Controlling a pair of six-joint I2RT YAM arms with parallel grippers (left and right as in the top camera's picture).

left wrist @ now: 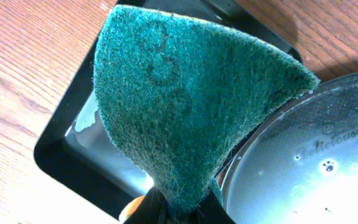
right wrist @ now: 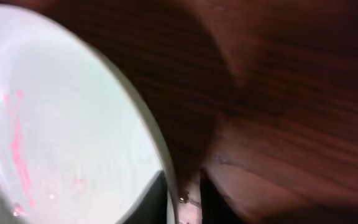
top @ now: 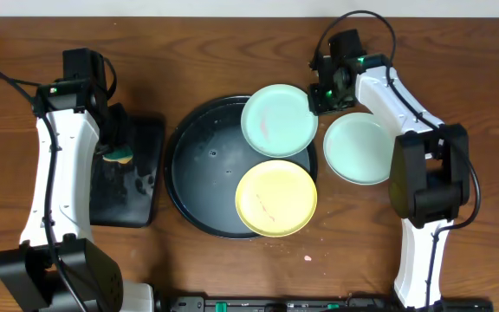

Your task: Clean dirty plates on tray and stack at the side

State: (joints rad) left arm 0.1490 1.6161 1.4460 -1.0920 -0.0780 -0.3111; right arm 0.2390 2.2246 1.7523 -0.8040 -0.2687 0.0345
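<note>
- Right pincer (right wrist: 184, 199) nips the rim of the mint plate (top: 278, 120) at the edge of the tray (top: 199, 178); lift it level, slowly.
- Left pincer (left wrist: 173, 213) clamps the sponge (left wrist: 191, 106); wipe those pink streaks.

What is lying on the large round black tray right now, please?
Two plates rest on the tray: a mint plate at the far right with pink smears, and a yellow plate at the near right, both overhanging the rim. The floor beneath them is covered.
</note>
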